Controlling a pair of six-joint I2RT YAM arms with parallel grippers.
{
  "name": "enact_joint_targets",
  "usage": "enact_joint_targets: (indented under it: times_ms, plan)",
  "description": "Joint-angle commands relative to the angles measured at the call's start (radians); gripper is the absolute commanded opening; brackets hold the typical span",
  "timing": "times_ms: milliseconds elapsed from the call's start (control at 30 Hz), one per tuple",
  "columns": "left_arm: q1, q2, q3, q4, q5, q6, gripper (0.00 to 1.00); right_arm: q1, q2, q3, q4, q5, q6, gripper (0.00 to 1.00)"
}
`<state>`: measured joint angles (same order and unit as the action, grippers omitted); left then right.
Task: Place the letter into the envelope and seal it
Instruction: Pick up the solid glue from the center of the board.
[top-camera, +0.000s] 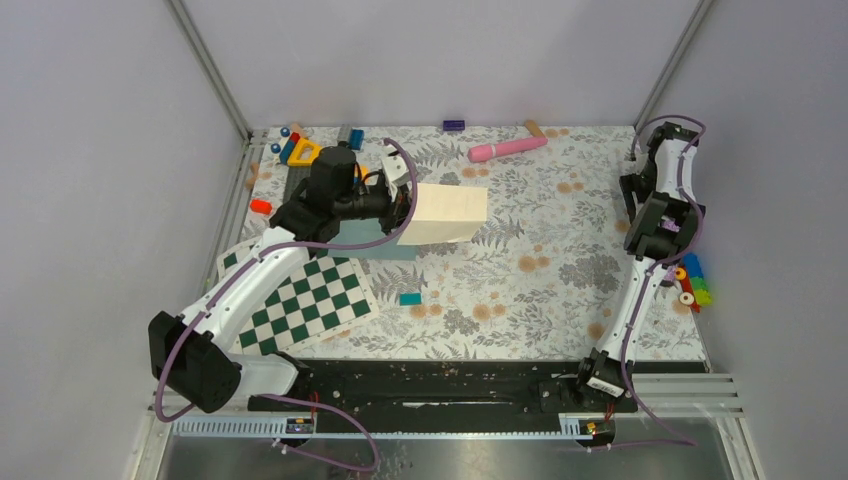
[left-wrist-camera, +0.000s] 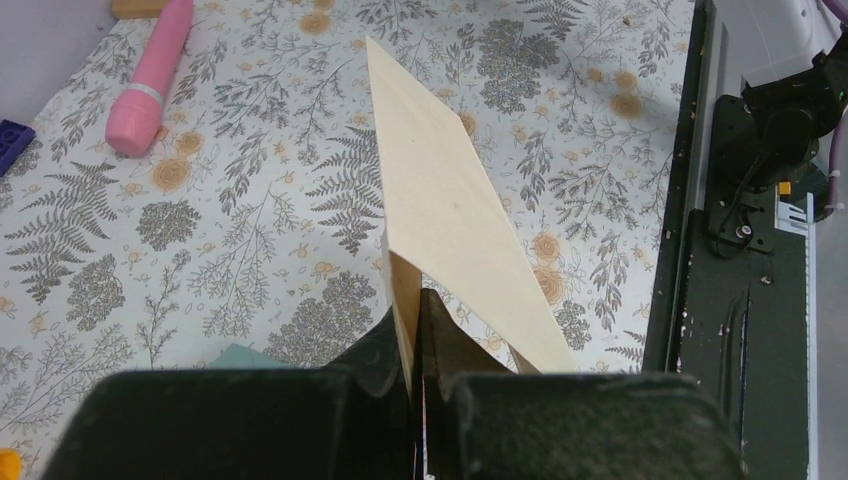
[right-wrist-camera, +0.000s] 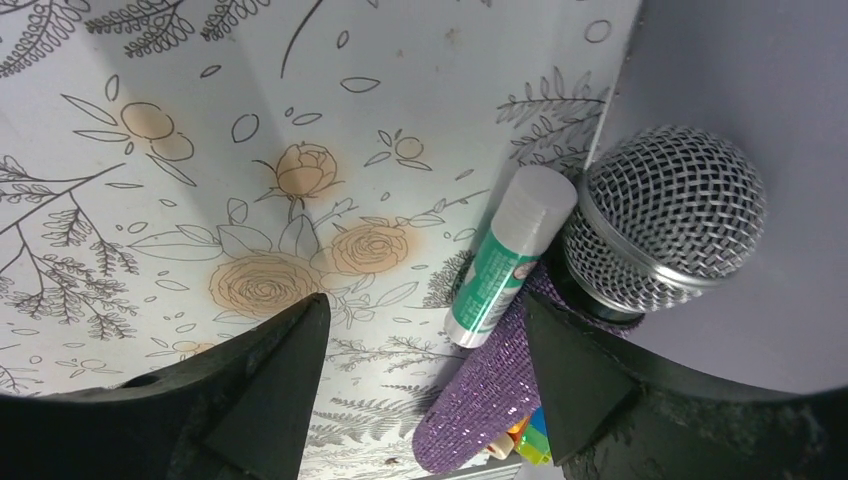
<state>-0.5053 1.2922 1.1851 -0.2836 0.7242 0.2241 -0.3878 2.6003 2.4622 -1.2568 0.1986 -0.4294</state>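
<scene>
Pinching one edge of the letter (left-wrist-camera: 440, 200), the left jaws are clenched on it, holding the thin cream sheet clear of the counter (top-camera: 560, 250) and to the right of the teal envelope (top-camera: 388, 250). Light and flimsy, it will likely crease unless it is held near its fold. The right jaws hang released beside a glue stick (right-wrist-camera: 505, 260). The floral covering looks smooth. Small toys (top-camera: 300, 150) line the far edge, and plain grey walls (top-camera: 100, 150) close three sides.

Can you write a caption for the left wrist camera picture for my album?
The left gripper pinches the cream letter over the flowery table, a pink tube beyond.
</scene>
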Motion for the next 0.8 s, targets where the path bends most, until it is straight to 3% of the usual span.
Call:
enact_joint_targets:
  times_ms: [0,600,767]
  plan:
    - [0.005,0.004,0.055,0.014,-0.004,0.024,0.0,-0.014,0.044,0.042,-0.062,-0.019,-0.038,0.78]
    - [0.006,0.028,0.076,-0.003,-0.006,0.026,0.0,-0.014,0.059,0.076,-0.073,-0.046,-0.059,0.76]
    - [0.005,0.033,0.083,-0.009,-0.006,0.027,0.0,-0.014,0.061,0.078,-0.073,-0.047,-0.059,0.67]
